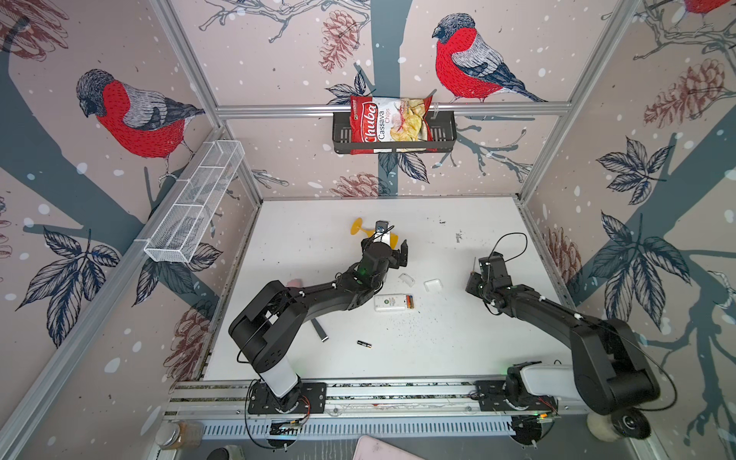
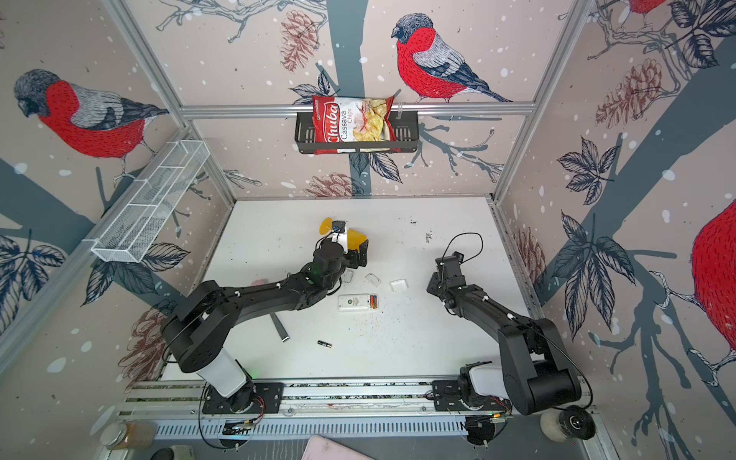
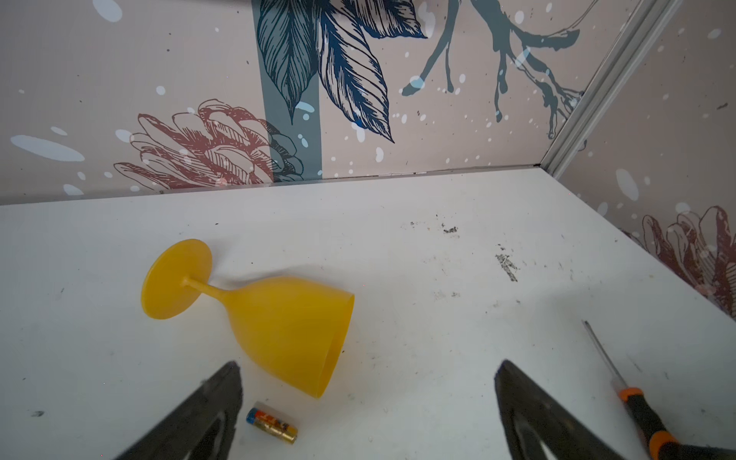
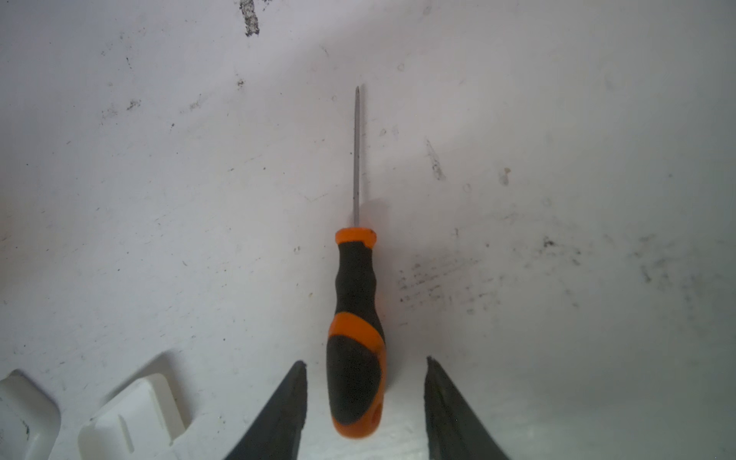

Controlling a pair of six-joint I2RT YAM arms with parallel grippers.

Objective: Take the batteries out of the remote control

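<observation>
Right claw (image 4: 365, 360) straddles the screwdriver (image 4: 355, 318) handle, part-open, not gripping; left claw (image 3: 369, 361) gapes wide, holding nothing.

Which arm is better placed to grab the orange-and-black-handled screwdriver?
Right. The right gripper straddles the screwdriver handle, jaws open either side. The left gripper stands open by the yellow goblet, screwdriver outside its jaws.

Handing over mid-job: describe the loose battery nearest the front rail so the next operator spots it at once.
On the white table, look in the open stretch between the white remote and the metal rail at the front. The battery lies flat there, alone, just right of a grey strip. It is a short black cylinder with a gold end, unlike the batteries seated in the remote.
</observation>
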